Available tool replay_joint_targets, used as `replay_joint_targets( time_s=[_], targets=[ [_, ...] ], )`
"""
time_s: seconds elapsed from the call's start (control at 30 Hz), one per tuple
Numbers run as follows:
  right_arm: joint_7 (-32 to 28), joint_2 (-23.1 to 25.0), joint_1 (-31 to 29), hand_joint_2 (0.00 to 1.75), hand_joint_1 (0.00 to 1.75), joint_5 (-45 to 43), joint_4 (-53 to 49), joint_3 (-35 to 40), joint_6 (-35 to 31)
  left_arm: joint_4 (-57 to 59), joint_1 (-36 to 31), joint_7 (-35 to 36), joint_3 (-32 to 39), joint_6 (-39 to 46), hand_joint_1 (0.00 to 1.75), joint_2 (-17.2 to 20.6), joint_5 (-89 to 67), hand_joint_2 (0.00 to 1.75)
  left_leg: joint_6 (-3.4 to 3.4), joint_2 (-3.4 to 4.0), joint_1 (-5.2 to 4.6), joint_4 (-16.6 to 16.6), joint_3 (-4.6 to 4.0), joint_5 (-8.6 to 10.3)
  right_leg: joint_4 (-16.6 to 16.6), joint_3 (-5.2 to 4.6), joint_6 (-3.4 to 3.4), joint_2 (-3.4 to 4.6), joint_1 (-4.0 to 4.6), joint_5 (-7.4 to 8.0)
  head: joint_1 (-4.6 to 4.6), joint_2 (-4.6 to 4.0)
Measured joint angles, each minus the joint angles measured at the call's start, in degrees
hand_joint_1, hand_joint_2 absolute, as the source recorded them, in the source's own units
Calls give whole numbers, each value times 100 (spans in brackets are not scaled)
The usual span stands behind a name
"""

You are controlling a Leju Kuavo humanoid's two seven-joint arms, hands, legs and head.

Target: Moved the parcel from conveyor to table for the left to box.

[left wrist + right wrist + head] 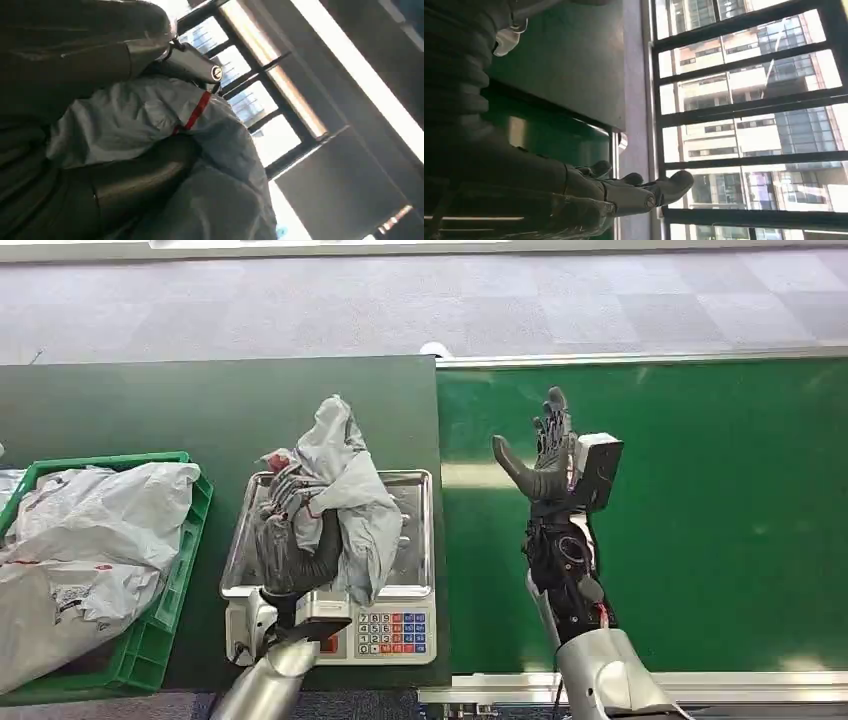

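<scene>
Here: grey parcel (pixel 345 490) gripped in the left hand (pixel 292 535), held upright and crumpled over the steel tray of the scale (pixel 415 490); whether its lower edge touches the tray cannot be told. Seen close in the left wrist view as pale grey plastic (pixel 150 120) with a red strip, thumb and fingers wrapped round it. Scale resting on the dark green table (pixel 150 410), keypad facing the robot. At the table's left end, a green crate (pixel 190 540), stuffed with other grey plastic bags (pixel 90 540) that spill over its near rim. Right hand (pixel 545 455) raised above the green conveyor (pixel 720 500), fingers spread apart, holding nothing; fingers (pixel 644 187) apart in the right wrist view too.
</scene>
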Motion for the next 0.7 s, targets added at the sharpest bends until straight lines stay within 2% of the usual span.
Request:
replay_joint_targets(
  time_s=[0.2,0.7],
  targets=[
    [-15,-35,140,175,0,22,-50,2,57,-111,-764,389,172,-85,175,92,-293,175,0,7,0,0,5,0,0,1,1,10,0,4,-2,0],
    [-20,-135,237,175,0,22,-199,0,68,-6,-1108,398,170,-83,175,164,-240,175,0,7,0,0,-5,0,0,-10,1,10,0,3,-2,0]
  ],
)
